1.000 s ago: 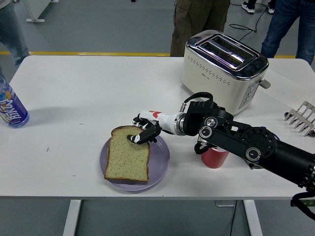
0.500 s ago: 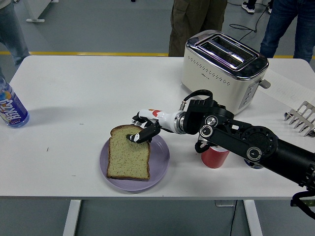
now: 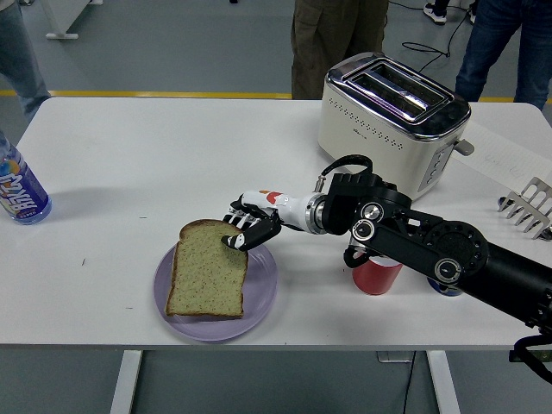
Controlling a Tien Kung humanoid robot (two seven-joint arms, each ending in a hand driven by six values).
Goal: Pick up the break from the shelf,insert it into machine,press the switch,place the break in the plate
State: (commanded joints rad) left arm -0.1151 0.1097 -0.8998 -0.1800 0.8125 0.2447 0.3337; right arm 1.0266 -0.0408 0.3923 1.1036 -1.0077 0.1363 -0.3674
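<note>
From my seat I see the right hand [image 3: 248, 226] reaching in from the right over the table [image 3: 155, 164], fingers curled down on the top right corner of the bread slice [image 3: 207, 269]. I can't tell whether they pinch the crust or only press on it. The slice lies flat on the purple plate [image 3: 259, 304], which sits near the table's front edge, a little left of centre; the slice's upper end overhangs the plate's far rim.

The toaster [image 3: 392, 121] stands toward the table's back right corner, both slots showing nothing in them. A red cup [image 3: 375, 276] stands just behind the forearm, partly hidden by it. A metal rack [image 3: 528, 207] sits at the right edge, and a bottle [image 3: 19, 188] with a blue label at the left edge.

People's legs [image 3: 332, 43] show beyond the table's far edge.
</note>
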